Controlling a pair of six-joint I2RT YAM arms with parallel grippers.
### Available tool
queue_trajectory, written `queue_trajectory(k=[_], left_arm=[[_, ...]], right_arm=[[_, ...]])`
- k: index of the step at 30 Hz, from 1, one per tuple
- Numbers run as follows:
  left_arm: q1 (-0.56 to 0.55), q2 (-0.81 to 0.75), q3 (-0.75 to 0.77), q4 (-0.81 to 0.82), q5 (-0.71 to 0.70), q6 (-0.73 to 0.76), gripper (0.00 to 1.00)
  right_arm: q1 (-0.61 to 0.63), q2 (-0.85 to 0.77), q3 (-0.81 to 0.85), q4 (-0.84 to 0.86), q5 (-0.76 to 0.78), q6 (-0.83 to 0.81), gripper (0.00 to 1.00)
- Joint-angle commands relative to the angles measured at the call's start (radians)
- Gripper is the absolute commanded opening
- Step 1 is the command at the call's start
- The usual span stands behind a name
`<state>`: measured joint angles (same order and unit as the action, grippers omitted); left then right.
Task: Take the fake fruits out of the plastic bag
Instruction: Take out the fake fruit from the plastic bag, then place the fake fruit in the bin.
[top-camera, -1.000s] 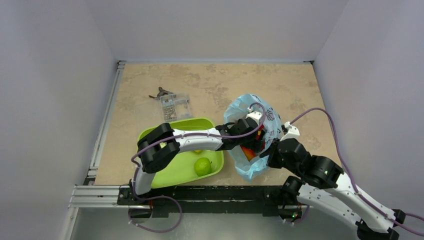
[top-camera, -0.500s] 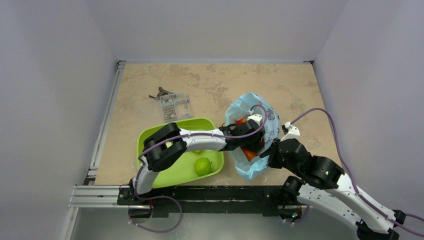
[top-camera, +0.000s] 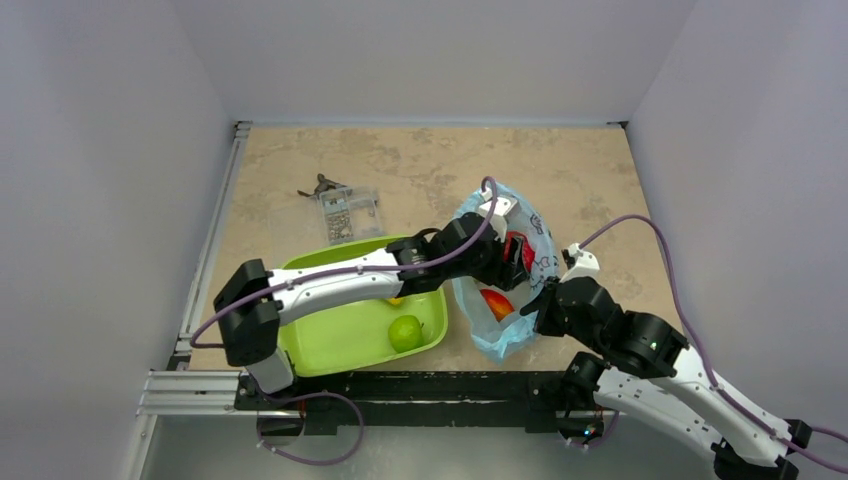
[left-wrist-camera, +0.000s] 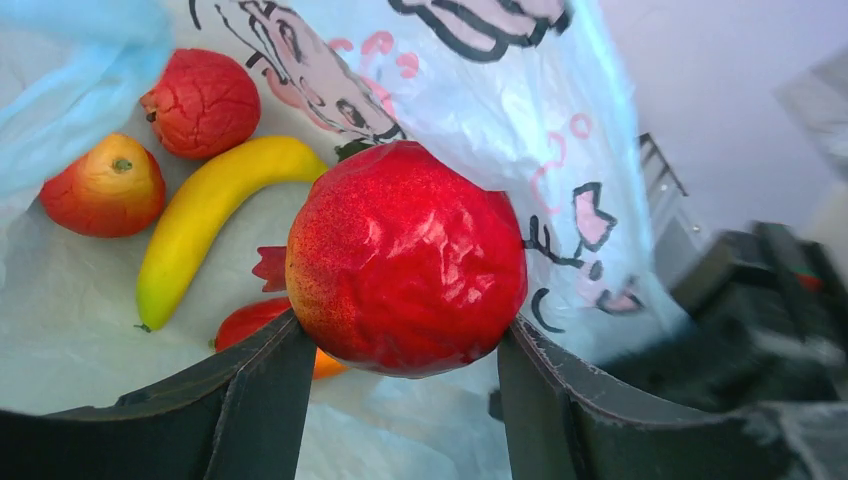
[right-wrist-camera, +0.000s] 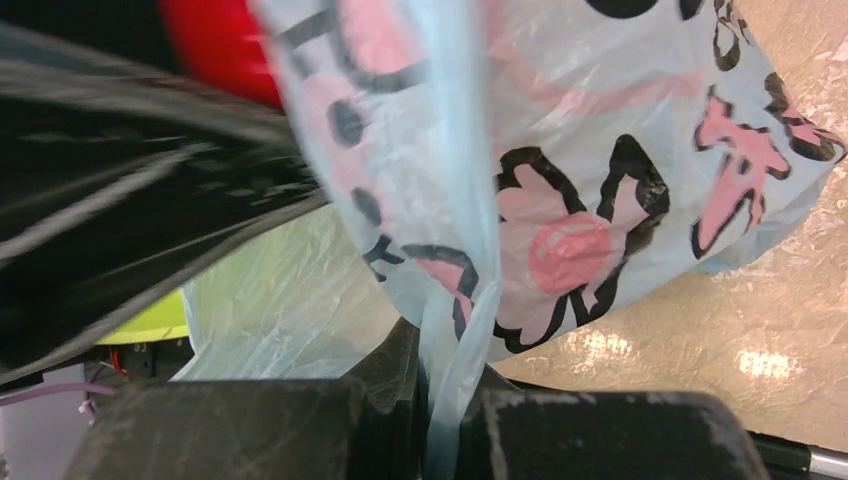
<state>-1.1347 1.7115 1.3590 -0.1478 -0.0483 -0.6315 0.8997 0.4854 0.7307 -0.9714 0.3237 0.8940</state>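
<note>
**Tray, clear packet and rails on a beige desk**

A beige, marbled desk fills a pale-walled enclosure. A lime-green rectangular tray sits at the near left of the desk. Just beyond the tray lies a clear packet holding small grey pieces, with a small dark object touching its far corner. A metal rail borders the desk's left edge.

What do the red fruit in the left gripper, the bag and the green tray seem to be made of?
Red fruit: probably plastic, glossy, pebbled skin with bright highlights.
Bag: thin plastic film, translucent, crinkled, printed in black and pink.
Green tray: likely moulded plastic, smooth, even lime colour.
</note>
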Motion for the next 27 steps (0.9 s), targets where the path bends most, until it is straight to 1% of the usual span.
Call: queue_trajectory(k=[1, 5, 12, 16, 20, 21, 23, 25, 27], left_arm=[[0.005, -0.127, -0.042, -0.053, 0.038, 0.032, 0.1], [0.005, -0.256, -0.105, -0.118, 0.021, 0.048, 0.1], [0.011, -0.524, -0.283, -0.24, -0.074, 0.056, 0.08], [0.017, -0.652, -0.366, -0.413, -0.241, 0.034, 0.08], [0.067, -0.766, -0.47, -0.521, -0.339, -0.007, 0.07], [0.082, -0.783, -0.49, -0.543, -0.344, -0.021, 0.07], [0.135, -0.81, -0.534, -0.533, -0.304, -0.038, 0.07], [0.166, -0.82, -0.576, -0.466, -0.235, -0.047, 0.07], [0.174, -0.805, -0.605, -0.386, -0.179, -0.061, 0.07]], right_arm=[[0.004, 0.009, 0.028, 0.037, 0.026, -0.021, 0.0], [0.004, -0.008, 0.023, 0.04, 0.029, -0.019, 0.0], [0.005, -0.043, 0.013, 0.049, 0.034, -0.012, 0.0], [0.004, -0.037, 0.012, 0.048, 0.032, -0.013, 0.0], [0.004, -0.026, 0.011, 0.045, 0.036, -0.013, 0.0], [0.004, -0.023, 0.01, 0.044, 0.037, -0.015, 0.0], [0.004, -0.021, 0.011, 0.042, 0.043, -0.017, 0.0], [0.004, -0.02, 0.01, 0.043, 0.045, -0.019, 0.0], [0.004, -0.019, 0.01, 0.043, 0.047, -0.02, 0.0]])
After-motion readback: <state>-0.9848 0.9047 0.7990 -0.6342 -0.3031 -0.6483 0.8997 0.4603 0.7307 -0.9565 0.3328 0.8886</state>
